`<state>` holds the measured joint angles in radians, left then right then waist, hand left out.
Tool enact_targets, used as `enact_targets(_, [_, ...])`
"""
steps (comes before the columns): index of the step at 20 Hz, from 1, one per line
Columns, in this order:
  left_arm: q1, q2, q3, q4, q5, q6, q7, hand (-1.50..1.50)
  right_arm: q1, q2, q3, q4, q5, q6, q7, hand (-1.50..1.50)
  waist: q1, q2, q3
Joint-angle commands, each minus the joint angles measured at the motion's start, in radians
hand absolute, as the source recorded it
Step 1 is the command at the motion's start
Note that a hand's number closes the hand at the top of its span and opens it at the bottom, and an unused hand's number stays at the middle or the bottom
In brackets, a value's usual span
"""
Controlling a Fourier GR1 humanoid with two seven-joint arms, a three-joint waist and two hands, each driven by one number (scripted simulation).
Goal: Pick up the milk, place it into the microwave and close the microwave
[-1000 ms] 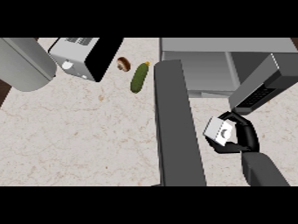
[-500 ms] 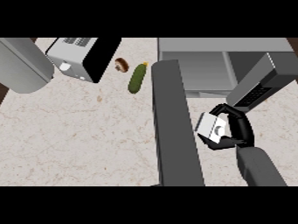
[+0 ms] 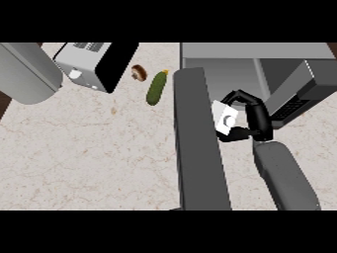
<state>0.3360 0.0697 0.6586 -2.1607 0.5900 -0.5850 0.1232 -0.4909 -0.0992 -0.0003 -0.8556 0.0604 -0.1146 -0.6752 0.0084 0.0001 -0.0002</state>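
My right hand is shut on the white milk carton, its fingers and thumb curled round it, and holds it above the counter. The carton hangs just right of the microwave's open door, a long dark slab running toward me. The microwave stands at the back right, and its open grey cavity lies just beyond the carton. My right forearm comes up from the lower edge. My left hand does not show.
A toaster stands at the back left, next to a large grey rounded shape in the corner. A green cucumber and a small brown item lie between the toaster and the microwave door. The marble counter spreads left of the door.
My right hand has carried the milk carton up and to the left, closer to the microwave's opening and its door.
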Motion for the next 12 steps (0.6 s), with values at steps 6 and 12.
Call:
enact_targets(6, [-0.077, 0.032, 0.017, 0.079, -0.048, 0.004, -0.025, -1.50, -0.287, -0.017, -0.026, 0.252, 0.129, -0.160, 0.090, 1.50, 0.013, 0.005, 0.000])
enact_targets(12, [-0.079, 0.015, -0.013, 0.073, -0.055, -0.005, -0.017, -1.50, -0.416, 0.003, -0.063, 0.511, 0.192, -0.320, 0.028, 1.50, 0.045, 0.019, 0.002])
